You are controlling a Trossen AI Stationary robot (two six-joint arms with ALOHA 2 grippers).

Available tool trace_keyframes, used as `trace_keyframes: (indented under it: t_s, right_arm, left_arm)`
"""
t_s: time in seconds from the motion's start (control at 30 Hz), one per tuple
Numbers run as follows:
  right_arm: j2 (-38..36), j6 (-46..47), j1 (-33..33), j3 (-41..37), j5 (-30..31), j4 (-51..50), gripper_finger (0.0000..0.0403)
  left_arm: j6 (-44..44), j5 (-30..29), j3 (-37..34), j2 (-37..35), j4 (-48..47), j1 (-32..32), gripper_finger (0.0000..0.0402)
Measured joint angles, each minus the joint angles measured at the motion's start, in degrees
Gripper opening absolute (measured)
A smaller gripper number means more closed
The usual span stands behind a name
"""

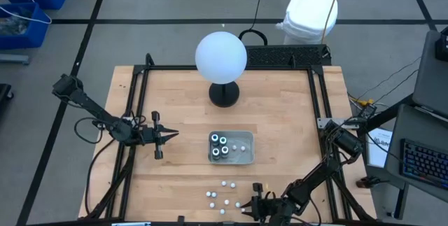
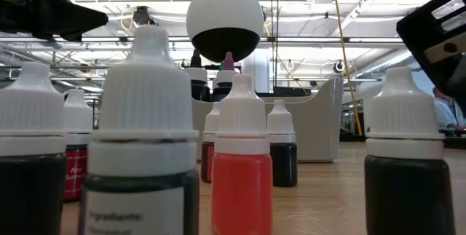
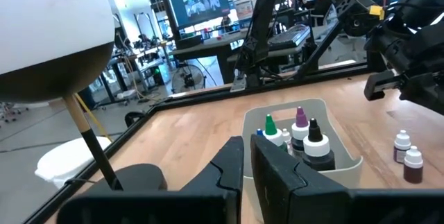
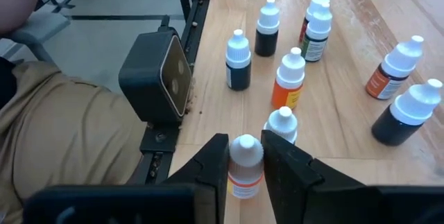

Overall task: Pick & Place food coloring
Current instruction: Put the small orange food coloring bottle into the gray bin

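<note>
Several loose food coloring bottles (image 1: 224, 194) stand upright on the table near its near edge, also seen in the right wrist view (image 4: 288, 78). More bottles (image 1: 220, 146) stand in the grey tray (image 1: 246, 157). My right gripper (image 1: 254, 198) (image 4: 245, 148) is at the right end of the loose group, shut on one small white-capped bottle (image 4: 245, 156). My left gripper (image 1: 170, 135) (image 3: 247, 172) hovers shut, left of the tray and pointing at it, holding nothing. My right gripper pinches one small bottle between its two fingers, on the bottle's white cap and shoulder (image 4: 245, 161). The fingers come slanting down from the table's right side. The bottle stands upright between them; the fingers hide whether its base is on the table.
A big white globe (image 1: 220, 57) on a black base (image 1: 224, 94) stands at the table's far middle. The low camera's black box (image 4: 156, 78) sits at the near edge beside the loose bottles. Another bottle (image 4: 282, 123) stands just beyond the held one. Bare wood lies right of the tray.
</note>
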Motion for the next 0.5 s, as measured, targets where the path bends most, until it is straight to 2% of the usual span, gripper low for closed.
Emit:
trace_keyframes:
  t_s: [0.5]
  right_arm:
    - [0.0,-0.1,0.0,0.0,0.0,0.0,0.0068]
  left_arm:
    - [-0.1,0.0,0.0,0.0,0.0,0.0,0.0037]
